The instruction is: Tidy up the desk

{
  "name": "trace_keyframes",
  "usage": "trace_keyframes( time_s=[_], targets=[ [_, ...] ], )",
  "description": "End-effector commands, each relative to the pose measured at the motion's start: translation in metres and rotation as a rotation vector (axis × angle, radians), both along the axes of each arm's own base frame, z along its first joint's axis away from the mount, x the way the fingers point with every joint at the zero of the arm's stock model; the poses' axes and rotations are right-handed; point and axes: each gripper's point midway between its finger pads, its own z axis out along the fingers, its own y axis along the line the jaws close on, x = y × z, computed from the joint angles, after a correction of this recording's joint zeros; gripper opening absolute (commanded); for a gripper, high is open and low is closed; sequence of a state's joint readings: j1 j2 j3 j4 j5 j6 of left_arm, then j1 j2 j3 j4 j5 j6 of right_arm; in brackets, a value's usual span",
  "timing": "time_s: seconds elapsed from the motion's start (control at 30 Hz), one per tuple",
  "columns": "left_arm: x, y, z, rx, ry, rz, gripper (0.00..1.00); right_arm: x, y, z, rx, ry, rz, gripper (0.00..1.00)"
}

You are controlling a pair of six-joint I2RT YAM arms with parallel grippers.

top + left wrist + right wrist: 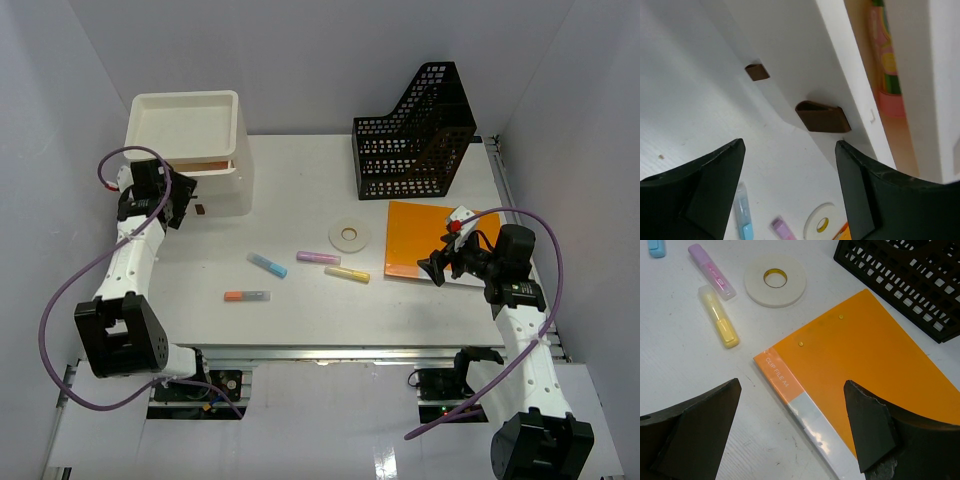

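Note:
The desk [300, 325] is a white tabletop. On it lie an orange clip file [425, 240], a white tape roll [350, 235] and blue [267, 265], purple [318, 257], yellow [347, 273] and orange [246, 296] highlighters. My left gripper [180, 205] is open and empty, close to the front of the white drawer box [190, 150]. In the left wrist view a brown drawer handle [822, 117] lies just beyond the gripper [790, 145]. My right gripper [440, 268] is open and empty, above the near left edge of the clip file [855, 370]; it also shows in the right wrist view [791, 385].
A black mesh file holder [415, 135] stands at the back right, behind the clip file. The box's top drawer [885, 75] stands slightly open with colourful items inside. White walls enclose the desk. A metal rail [330, 352] runs along the near edge.

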State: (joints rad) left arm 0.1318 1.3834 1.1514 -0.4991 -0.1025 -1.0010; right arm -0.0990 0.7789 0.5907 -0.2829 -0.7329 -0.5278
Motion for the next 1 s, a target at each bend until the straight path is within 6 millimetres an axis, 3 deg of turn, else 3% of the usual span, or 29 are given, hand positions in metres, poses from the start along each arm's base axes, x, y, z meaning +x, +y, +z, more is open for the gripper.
trace_keyframes(
  time_s=[0.0,0.07,0.27,0.37,0.4,0.5,0.53,0.57,0.63,0.7,0.73,0.8,0.87,0.97],
  targets=[
    [0.04,-0.008,0.036,-0.015,-0.138,-0.085,0.91,0.003,-0.002,0.001,-0.003,-0.014,-0.011,0.9],
    [0.048,-0.008,0.038,-0.014,-0.151,-0.099,0.98,0.004,-0.003,0.002,-0.005,-0.014,-0.015,0.9],
    [0.055,-0.019,0.042,-0.031,-0.218,-0.193,0.98,0.004,-0.004,0.002,-0.007,-0.018,-0.017,0.9],
    [0.049,-0.023,0.046,-0.018,-0.267,-0.239,0.98,0.004,-0.004,0.002,-0.008,-0.016,-0.019,0.9],
    [0.045,-0.024,0.062,0.003,-0.33,-0.258,0.98,0.004,-0.004,0.002,-0.007,-0.018,-0.017,0.9],
    [0.022,-0.028,0.075,0.062,-0.463,-0.327,0.98,0.004,-0.004,0.002,-0.007,-0.019,-0.015,0.9],
    [0.011,-0.031,0.056,0.054,-0.459,-0.351,0.98,0.004,-0.004,0.002,-0.006,-0.019,-0.014,0.9],
    [0.007,-0.025,0.064,0.075,-0.522,-0.352,0.96,0.003,-0.003,0.002,-0.006,-0.016,-0.013,0.9],
    [-0.01,-0.026,0.048,0.052,-0.559,-0.388,0.85,0.003,-0.003,0.002,-0.005,-0.017,-0.012,0.9],
    [-0.015,-0.027,0.044,0.012,-0.605,-0.462,0.67,0.003,-0.003,0.001,-0.004,-0.013,-0.011,0.9],
    [-0.013,-0.026,0.028,-0.023,-0.58,-0.484,0.61,0.003,-0.003,0.001,-0.004,-0.013,-0.01,0.9],
    [-0.014,-0.026,0.021,-0.029,-0.594,-0.552,0.51,0.003,-0.003,0.001,-0.004,-0.014,-0.01,0.9],
    [-0.006,-0.02,0.004,0.053,-0.587,-0.597,0.51,0.003,-0.003,0.001,-0.004,-0.014,-0.01,0.9],
    [0.001,-0.01,-0.006,0.196,-0.591,-0.631,0.54,0.003,-0.003,0.0,-0.004,-0.012,-0.01,0.9]
  ],
)
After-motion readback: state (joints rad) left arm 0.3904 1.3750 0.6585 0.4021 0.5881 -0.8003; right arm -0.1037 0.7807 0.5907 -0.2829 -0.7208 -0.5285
